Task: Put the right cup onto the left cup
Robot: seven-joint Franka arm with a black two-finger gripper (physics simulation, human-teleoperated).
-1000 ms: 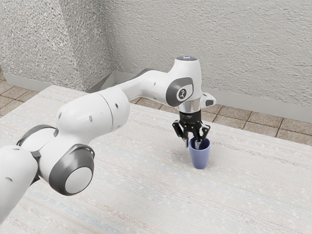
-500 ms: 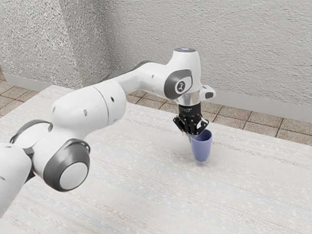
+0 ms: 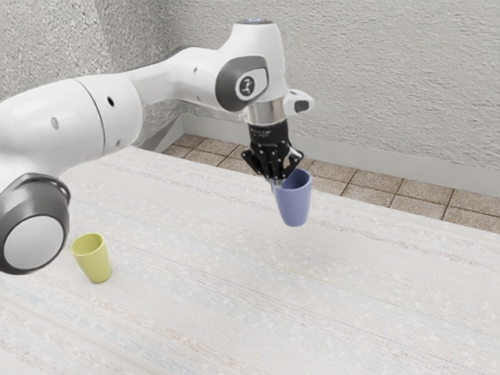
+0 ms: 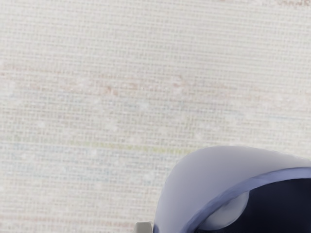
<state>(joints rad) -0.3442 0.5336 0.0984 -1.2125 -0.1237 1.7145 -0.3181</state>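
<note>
My gripper (image 3: 278, 181) is shut on the near-left wall of the blue cup (image 3: 294, 205), pinching it at the rim, and the cup hangs above the table, mouth up and slightly tilted. In the wrist view the blue cup (image 4: 214, 167) shows its rim and dark inside, and a small grey fingertip (image 4: 144, 227) is against its outer wall. A yellow cup (image 3: 96, 262) stands upright on the table toward the exterior view's left, well apart from my gripper and below the arm.
The pale, woven-looking table (image 3: 234, 312) stretches under the arm and both cups. Beyond its far edge lie brown floor tiles (image 3: 375, 187) and a rough grey wall (image 3: 406, 86).
The blue cup has risen off the table with my gripper, and both have moved toward the exterior view's left. The arm has lifted and swung, uncovering the yellow cup.
</note>
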